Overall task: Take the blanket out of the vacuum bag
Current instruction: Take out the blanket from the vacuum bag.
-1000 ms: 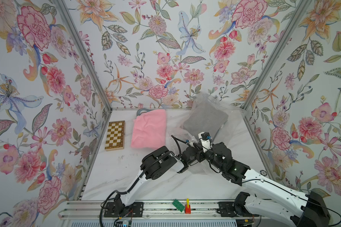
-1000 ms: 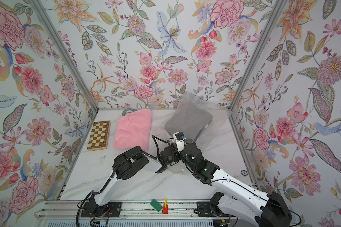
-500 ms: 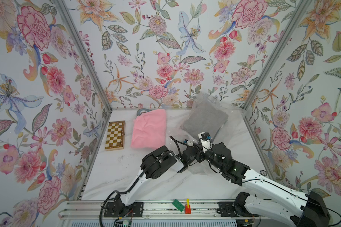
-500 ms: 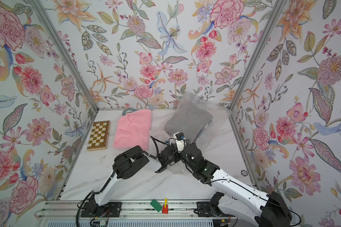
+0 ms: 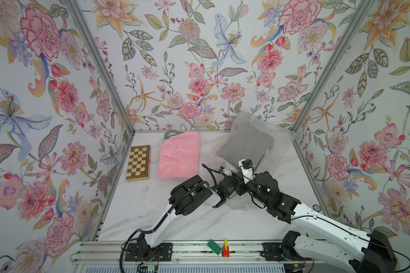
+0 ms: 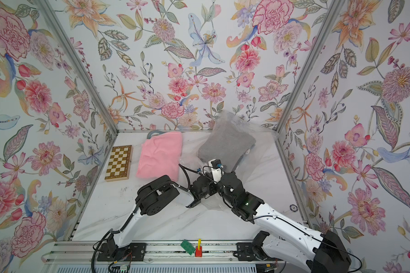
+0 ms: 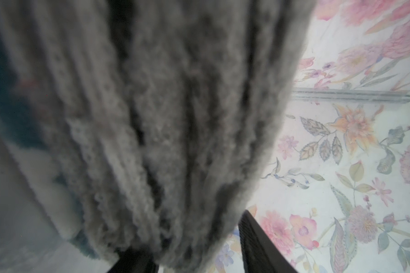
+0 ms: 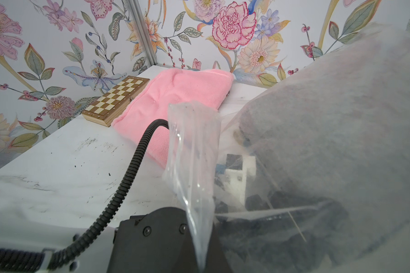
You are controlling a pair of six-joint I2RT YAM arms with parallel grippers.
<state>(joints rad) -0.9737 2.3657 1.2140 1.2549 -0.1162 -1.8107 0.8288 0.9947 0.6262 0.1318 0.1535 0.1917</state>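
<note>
The grey blanket [image 5: 246, 144] [image 6: 225, 146] lies inside the clear vacuum bag [image 5: 282, 139] [image 6: 266, 136] at the back right, leaning on the wall. Both wrists cross at the bag's near end. In the left wrist view the left gripper [image 7: 189, 236] is inside the bag. Its jaws stand apart astride the blanket's [image 7: 163, 118] fluffy folded edge, and a gap shows beside one finger [image 7: 258, 245]. My right gripper [image 8: 200, 260] is shut on a flap of the bag's film [image 8: 192, 146], which stands up from the jaws. The blanket [image 8: 329, 118] shows through the film.
A folded pink blanket [image 5: 179, 154] lies left of the bag, with a wooden chessboard [image 5: 138, 162] further left by the wall. The left arm's corrugated cable [image 8: 137, 165] arches over the table. Flowered walls close three sides. A small round token [image 5: 316, 207] lies near the right wall.
The left jaws have narrowed around the blanket's edge. Both arms, the bag and the blanket stay almost where they were.
</note>
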